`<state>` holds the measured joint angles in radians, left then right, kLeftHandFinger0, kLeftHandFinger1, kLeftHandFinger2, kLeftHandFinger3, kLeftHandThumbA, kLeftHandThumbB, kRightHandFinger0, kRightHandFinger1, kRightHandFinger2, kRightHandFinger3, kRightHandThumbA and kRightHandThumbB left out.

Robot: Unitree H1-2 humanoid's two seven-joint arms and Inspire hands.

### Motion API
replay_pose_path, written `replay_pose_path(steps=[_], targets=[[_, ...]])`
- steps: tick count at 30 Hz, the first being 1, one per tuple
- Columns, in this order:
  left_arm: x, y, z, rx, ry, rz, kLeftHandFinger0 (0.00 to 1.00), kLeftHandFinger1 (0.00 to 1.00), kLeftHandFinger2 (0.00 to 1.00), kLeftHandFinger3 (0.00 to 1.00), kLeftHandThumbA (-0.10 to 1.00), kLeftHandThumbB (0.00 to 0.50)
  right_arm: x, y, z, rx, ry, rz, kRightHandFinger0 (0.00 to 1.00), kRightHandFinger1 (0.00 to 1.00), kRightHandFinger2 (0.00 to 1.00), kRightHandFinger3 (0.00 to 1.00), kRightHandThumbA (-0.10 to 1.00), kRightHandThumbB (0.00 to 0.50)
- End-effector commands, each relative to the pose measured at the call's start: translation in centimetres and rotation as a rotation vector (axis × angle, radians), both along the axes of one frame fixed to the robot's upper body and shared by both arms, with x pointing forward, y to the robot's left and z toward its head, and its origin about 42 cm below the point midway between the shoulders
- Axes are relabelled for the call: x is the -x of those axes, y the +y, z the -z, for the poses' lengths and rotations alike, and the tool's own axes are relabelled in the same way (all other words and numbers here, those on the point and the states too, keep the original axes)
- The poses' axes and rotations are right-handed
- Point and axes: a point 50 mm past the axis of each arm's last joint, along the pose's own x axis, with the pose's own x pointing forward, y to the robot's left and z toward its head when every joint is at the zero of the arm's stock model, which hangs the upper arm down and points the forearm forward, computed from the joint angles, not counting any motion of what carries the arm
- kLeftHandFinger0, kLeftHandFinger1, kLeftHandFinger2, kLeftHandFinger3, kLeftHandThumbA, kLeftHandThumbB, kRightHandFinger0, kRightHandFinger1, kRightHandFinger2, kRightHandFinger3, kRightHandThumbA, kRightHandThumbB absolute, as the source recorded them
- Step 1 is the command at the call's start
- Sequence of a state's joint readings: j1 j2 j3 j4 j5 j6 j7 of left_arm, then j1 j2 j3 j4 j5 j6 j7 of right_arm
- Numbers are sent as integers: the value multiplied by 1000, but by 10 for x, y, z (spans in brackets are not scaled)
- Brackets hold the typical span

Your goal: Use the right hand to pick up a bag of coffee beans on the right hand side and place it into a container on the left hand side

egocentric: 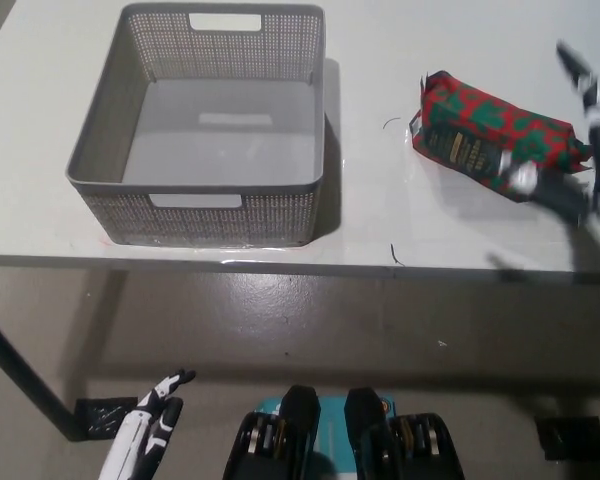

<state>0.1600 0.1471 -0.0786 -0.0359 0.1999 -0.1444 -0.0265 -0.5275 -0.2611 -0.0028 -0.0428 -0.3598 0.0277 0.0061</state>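
Observation:
A red and green patterned bag of coffee beans (485,133) lies on the white table (380,225) at the right. My black right hand (577,150) hovers over the bag's right end, open, with fingers spread apart and nothing held. The grey mesh container (205,125) stands empty on the left part of the table. My white left hand (145,435) rests low at the lower left, below the table edge, holding nothing, fingers apart.
The table's front edge (280,265) runs across the picture's middle. Below it lies grey floor with a dark table leg (20,385) at the left. Small black marks (392,255) sit on the table near the bag.

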Motion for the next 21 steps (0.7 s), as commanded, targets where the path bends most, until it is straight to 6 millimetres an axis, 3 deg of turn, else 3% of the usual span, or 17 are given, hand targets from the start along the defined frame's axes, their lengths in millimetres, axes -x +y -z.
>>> replay_pose_path(steps=[1, 5, 7, 13, 21], targets=[[5, -2, -12, -24, -84, 33, 1000, 1000, 1000, 1000, 1000, 340, -39, -6, -64, 182, -26, 94, 1000, 1000, 1000, 1000, 905, 445], [5, 0, -12, -30, -87, 31, 1000, 1000, 1000, 1000, 1000, 344, -78, 3, -105, 300, 27, 138, 1000, 1000, 1000, 1000, 938, 477], [7, 1, -11, -30, -89, 29, 1000, 1000, 1000, 1000, 1000, 339, -90, 6, -109, 316, 46, 144, 1000, 1000, 1000, 1000, 911, 484], [15, 1, -8, -34, -85, 24, 1000, 1000, 1000, 1000, 1000, 350, -134, 13, -103, 401, 208, 168, 1000, 1000, 1000, 1000, 963, 500], [15, -1, -6, -42, -81, 44, 1000, 1000, 1000, 1000, 1000, 359, -160, 20, -97, 482, 347, 179, 1000, 1000, 1000, 1000, 956, 500]])
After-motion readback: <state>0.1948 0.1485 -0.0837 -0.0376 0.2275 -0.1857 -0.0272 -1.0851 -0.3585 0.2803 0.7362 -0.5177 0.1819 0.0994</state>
